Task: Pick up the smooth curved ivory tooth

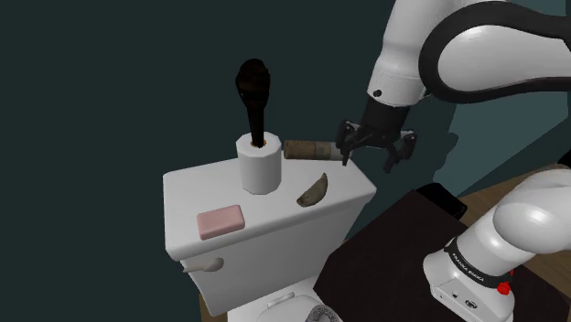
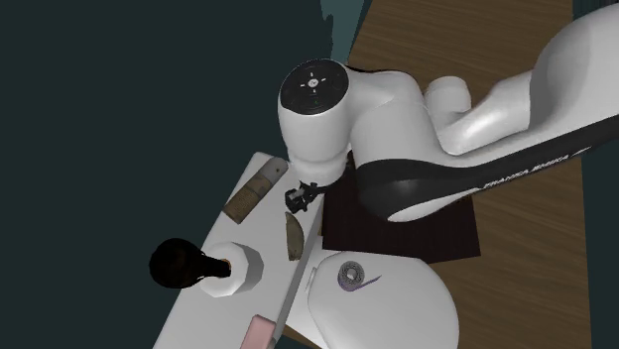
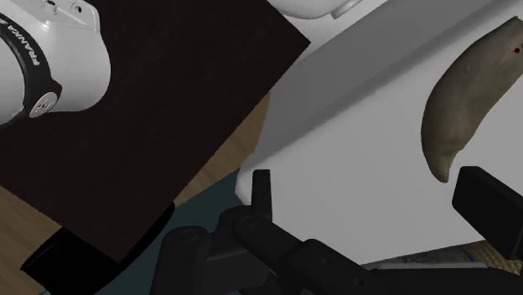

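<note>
Tooth (image 1: 313,189) on white lid (image 1: 194,187), near end effector (image 1: 371,160) (spread, not touching)

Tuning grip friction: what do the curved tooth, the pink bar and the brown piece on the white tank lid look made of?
Curved beige-grey tooth: smooth and matte with faint mottling and no gloss, so bone- or ivory-like.
Flat pink rectangular bar: uniform matte colour and rounded edges, probably soap.
Rough brown block: streaky, bark-like surface, likely weathered wood, though the look leaves that open.
</note>
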